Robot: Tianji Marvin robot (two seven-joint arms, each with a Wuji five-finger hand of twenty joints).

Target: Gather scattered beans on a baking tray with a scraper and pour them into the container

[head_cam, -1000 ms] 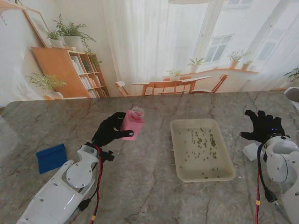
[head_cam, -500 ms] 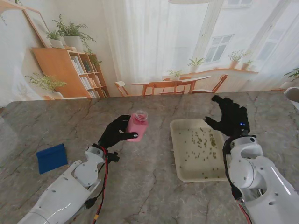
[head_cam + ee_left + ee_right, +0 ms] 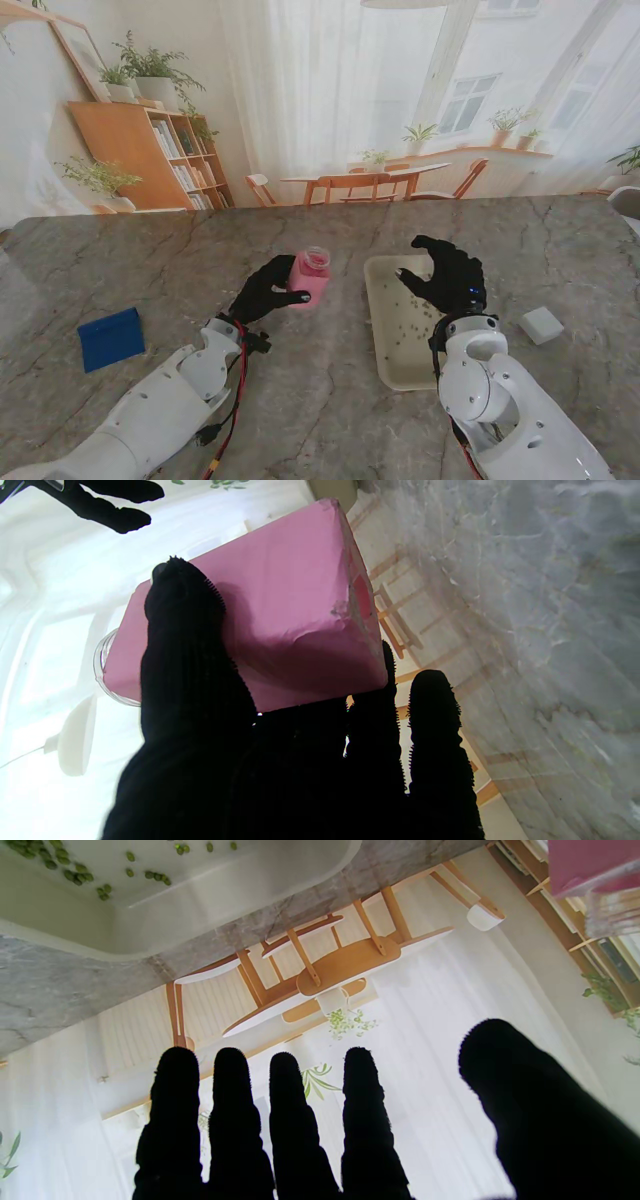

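Note:
My left hand (image 3: 262, 293) is shut on a pink container (image 3: 309, 277) with a clear open neck, held above the table just left of the tray; the left wrist view shows the container (image 3: 280, 625) gripped between thumb and fingers (image 3: 190, 645). The cream baking tray (image 3: 382, 330) lies right of centre with small green beans (image 3: 425, 318) scattered in it. My right hand (image 3: 447, 275) hovers open over the tray's far half, fingers spread, holding nothing. The right wrist view shows the tray's rim (image 3: 225, 885), beans (image 3: 75, 875) and the container's neck (image 3: 610, 910). The blue scraper (image 3: 110, 338) lies far left.
A small white block (image 3: 541, 324) rests on the marble table (image 3: 320, 400) to the right of the tray. A printed backdrop of a room stands behind the table's far edge.
My right hand swept from the table's right edge leftward to over the tray, uncovering the white block. My left hand carried the pink container rightward toward the tray.

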